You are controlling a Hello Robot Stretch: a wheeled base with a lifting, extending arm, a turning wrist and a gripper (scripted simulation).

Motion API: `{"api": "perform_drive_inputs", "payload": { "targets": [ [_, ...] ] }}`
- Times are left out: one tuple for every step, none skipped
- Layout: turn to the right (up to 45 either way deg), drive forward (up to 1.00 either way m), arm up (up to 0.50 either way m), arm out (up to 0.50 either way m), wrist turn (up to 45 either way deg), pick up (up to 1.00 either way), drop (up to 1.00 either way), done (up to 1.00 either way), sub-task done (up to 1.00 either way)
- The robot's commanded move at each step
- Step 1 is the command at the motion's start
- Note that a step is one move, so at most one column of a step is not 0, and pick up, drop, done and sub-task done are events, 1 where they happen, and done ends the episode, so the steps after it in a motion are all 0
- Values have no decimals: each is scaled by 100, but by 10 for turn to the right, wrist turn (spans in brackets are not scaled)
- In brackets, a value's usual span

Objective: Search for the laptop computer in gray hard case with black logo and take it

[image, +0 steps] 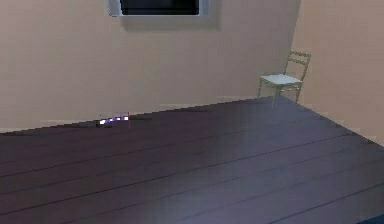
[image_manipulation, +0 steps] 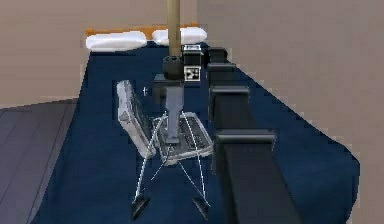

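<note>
Laptop [image_manipulation: 188, 140], gray, lid up, shows at the tool [image_manipulation: 171, 206] against the blue bed [image_manipulation: 90, 150]; cannot tell whether the tool holds anything. White pillows [image_manipulation: 113, 41] beyond.

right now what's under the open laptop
The bed's dark blue cover lies under the laptop. The gripper stands in front of the laptop's middle, so how it rests there is hidden.

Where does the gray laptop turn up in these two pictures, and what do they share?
Arm side view: the gray laptop lies open on the blue bed, near the picture's middle.
Forward view: dark floor, a pale chair at the right, a screen on the wall.
Shared landmark: the dark floor, at the arm side view's left edge.
</note>
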Motion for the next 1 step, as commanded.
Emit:
{"api": "perform_drive_inputs", "payload": {
  "targets": [
    [0, 0, 0, 0, 450, 0, 0, 0, 0]
  ]
}}
